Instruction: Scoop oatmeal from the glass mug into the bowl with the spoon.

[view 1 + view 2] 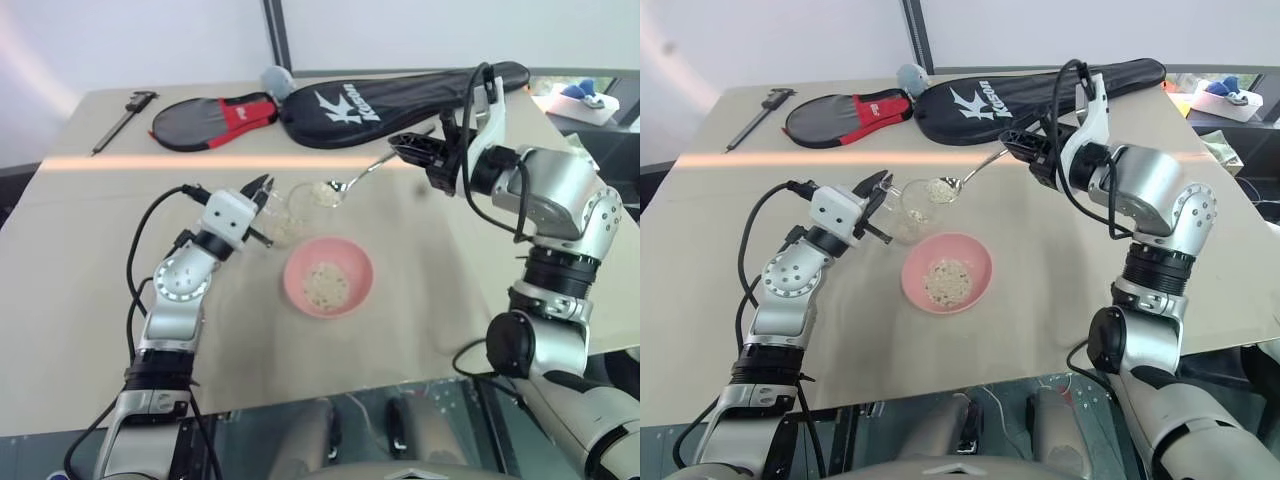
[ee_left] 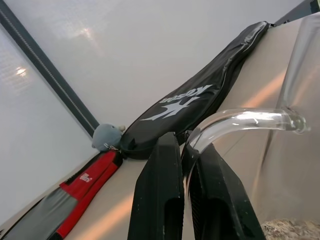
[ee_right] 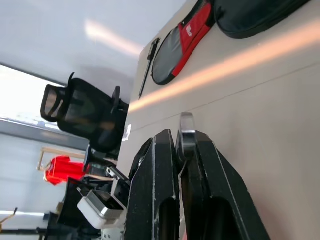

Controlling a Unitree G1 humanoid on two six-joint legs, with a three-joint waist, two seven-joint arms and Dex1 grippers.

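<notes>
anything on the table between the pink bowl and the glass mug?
No. In the right eye view only bare table separates the bowl from the glass mug; the loaded spoon hangs above the mug.

Left gripper (image 1: 262, 190) pinches the glass mug (image 1: 290, 212) handle; right gripper (image 1: 408, 146) holds the spoon (image 1: 352, 180), loaded with oatmeal (image 1: 325, 285), above mug and pink bowl (image 1: 328, 277) on the worktop (image 1: 90, 270).

I worked in what looked like an office or lab room: a plain beige tabletop (image 1: 420, 300) against white partition walls (image 1: 400, 30), a black mesh office chair (image 3: 82, 117) beyond.
</notes>
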